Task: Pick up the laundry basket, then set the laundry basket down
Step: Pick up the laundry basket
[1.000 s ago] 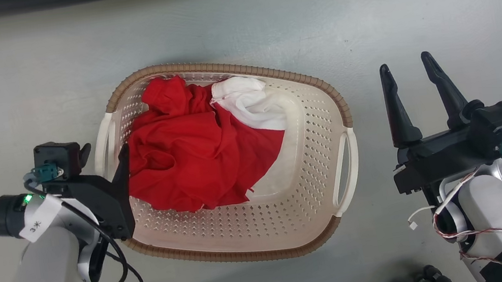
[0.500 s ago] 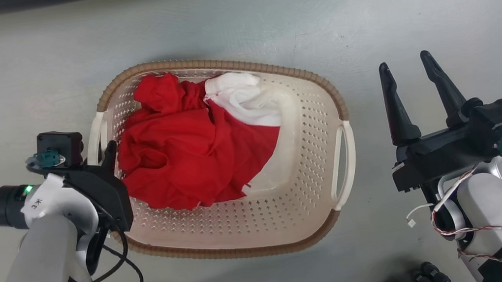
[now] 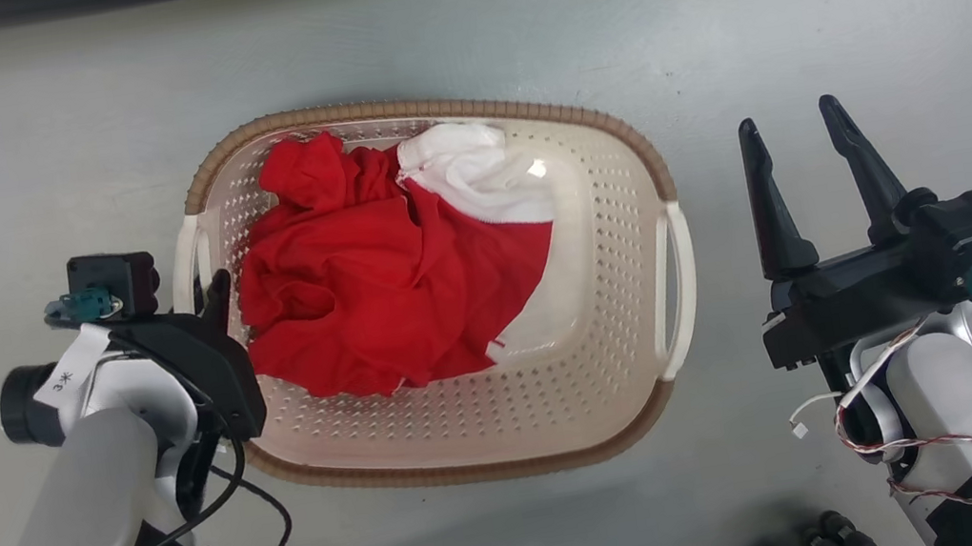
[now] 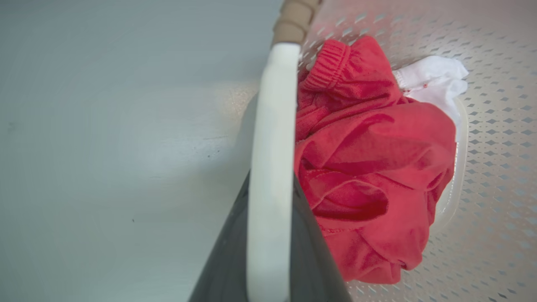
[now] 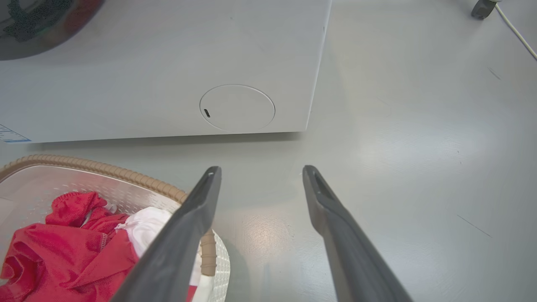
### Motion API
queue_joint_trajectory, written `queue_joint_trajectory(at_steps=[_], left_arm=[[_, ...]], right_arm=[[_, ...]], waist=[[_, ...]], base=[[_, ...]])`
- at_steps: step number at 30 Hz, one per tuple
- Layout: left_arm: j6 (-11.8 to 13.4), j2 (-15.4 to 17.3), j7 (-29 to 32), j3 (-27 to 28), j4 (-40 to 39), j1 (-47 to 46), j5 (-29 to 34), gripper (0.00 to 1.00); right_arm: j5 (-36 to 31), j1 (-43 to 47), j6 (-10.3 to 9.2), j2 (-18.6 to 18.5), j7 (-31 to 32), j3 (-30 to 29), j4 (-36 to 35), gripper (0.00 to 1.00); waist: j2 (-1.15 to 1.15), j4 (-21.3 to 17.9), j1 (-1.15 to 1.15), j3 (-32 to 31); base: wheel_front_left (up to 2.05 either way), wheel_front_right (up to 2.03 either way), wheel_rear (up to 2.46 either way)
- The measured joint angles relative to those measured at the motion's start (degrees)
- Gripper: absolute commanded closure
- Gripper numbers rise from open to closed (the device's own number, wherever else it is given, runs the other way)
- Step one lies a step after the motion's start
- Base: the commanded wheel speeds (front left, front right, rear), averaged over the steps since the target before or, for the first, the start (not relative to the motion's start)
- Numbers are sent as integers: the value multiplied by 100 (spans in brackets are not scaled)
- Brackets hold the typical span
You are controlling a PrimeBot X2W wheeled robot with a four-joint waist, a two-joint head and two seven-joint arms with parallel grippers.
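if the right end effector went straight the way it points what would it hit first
Probably the floor, short of the white washing machine; the laundry basket sits left of that line.

- One laundry basket (image 3: 562,396).
- Two white side handles on the laundry basket: left handle (image 3: 185,260), right handle (image 3: 675,283).
- Two garments inside the laundry basket: one red garment (image 3: 374,299), one white garment (image 3: 481,177).
- Two grippers: left gripper (image 3: 204,288) at the laundry basket's left handle, right gripper (image 3: 788,117) well apart from its right handle.
- Two dark fingers per gripper.
- One washing machine (image 5: 168,63) beyond the laundry basket, with one round cover (image 5: 237,108).
- One cable (image 5: 516,29), well apart from the laundry basket.
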Motion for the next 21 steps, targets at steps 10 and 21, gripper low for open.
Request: queue_joint_trajectory(at_steps=[10, 21], left_arm=[[35, -357, -5, 254, 511, 52, -460, 100], [33, -492, 69, 339, 831, 140, -592, 100]], right_arm=[[-85, -4, 4, -9, 0, -14, 102, 0], [-99, -24, 52, -7, 0, -21, 127, 0]], waist=[[0, 121, 0, -155], [0, 236, 0, -276]], base=[[0, 0, 0], [0, 0, 0]])
